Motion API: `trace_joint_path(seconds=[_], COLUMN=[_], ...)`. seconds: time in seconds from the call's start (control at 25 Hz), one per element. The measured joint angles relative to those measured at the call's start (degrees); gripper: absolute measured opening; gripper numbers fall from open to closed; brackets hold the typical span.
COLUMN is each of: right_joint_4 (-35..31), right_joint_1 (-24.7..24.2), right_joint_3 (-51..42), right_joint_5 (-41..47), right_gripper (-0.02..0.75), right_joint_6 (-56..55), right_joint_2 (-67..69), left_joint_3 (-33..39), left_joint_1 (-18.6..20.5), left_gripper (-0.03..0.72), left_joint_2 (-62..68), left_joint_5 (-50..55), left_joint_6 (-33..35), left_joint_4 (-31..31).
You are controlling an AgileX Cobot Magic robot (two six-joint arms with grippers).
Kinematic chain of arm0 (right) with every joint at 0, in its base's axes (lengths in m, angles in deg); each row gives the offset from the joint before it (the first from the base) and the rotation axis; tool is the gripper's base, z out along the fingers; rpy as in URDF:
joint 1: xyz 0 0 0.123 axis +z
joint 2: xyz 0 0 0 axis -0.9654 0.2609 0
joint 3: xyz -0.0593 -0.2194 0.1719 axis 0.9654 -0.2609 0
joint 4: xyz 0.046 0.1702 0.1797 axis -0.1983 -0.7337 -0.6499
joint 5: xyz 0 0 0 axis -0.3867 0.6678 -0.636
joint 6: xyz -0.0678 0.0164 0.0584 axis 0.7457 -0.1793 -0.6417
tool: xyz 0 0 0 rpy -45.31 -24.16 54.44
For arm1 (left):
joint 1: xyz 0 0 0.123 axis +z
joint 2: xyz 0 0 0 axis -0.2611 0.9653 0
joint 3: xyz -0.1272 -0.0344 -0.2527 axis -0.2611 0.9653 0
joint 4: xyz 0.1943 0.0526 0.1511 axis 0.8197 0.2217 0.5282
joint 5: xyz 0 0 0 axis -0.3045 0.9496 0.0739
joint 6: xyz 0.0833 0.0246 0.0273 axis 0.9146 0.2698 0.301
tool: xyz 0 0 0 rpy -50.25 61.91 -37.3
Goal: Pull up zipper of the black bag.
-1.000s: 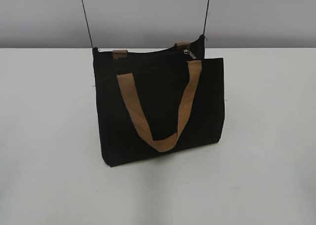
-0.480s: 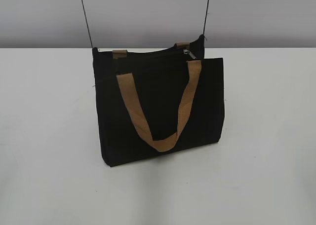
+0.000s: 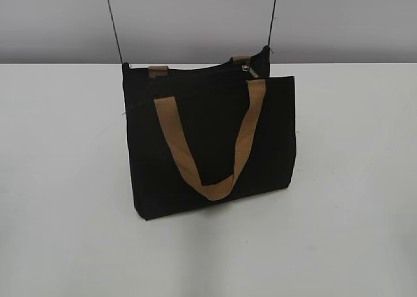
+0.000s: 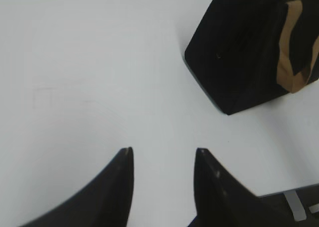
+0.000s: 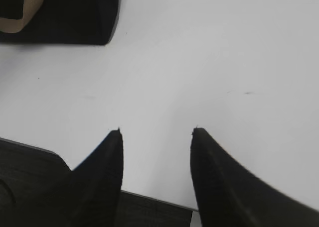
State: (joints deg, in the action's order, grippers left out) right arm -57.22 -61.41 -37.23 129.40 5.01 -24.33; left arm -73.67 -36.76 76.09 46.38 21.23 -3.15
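Observation:
The black bag (image 3: 208,141) stands upright in the middle of the white table, hung by two thin black cords. A tan handle (image 3: 215,147) loops down its front. The small silver zipper (image 3: 248,70) sits at the right end of the top zip line. Neither gripper shows in the exterior view. My left gripper (image 4: 163,150) is open and empty over bare table, with the bag's corner (image 4: 234,53) at the upper right of its view. My right gripper (image 5: 156,131) is open and empty, with the bag's bottom corner (image 5: 75,18) at the upper left of its view.
The white table (image 3: 352,180) spreads on all sides of the bag, with a grey wall behind. The table's front edge and a dark base part (image 5: 30,177) show at the bottom of the right wrist view.

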Motion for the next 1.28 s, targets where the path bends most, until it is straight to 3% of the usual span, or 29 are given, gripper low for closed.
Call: trace_joint_path(seconds=[0.48, 0.68, 1.28], right_joint_4=[-0.19, -0.37, -0.45], right_joint_1=[-12.10, -14.77, -15.04], right_joint_3=[0.00, 0.00, 0.00], right_joint_5=[-0.17, -0.17, -0.17], right_gripper=[0.349, 0.348, 0.348], right_joint_6=[-0.05, -0.16, -0.21], right_joint_2=[-5.40, -5.40, -5.40], left_joint_3=[0.00, 0.00, 0.00], left_joint_1=[12.41, 17.72, 18.36], left_gripper=[0.297, 0.288, 0.266], left_joint_2=[-6.12, -6.33, -6.39], left_joint_5=[-0.01, -0.01, -0.01], left_joint_6=[0.00, 0.00, 0.00], left_joint_4=[0.00, -0.01, -0.01])
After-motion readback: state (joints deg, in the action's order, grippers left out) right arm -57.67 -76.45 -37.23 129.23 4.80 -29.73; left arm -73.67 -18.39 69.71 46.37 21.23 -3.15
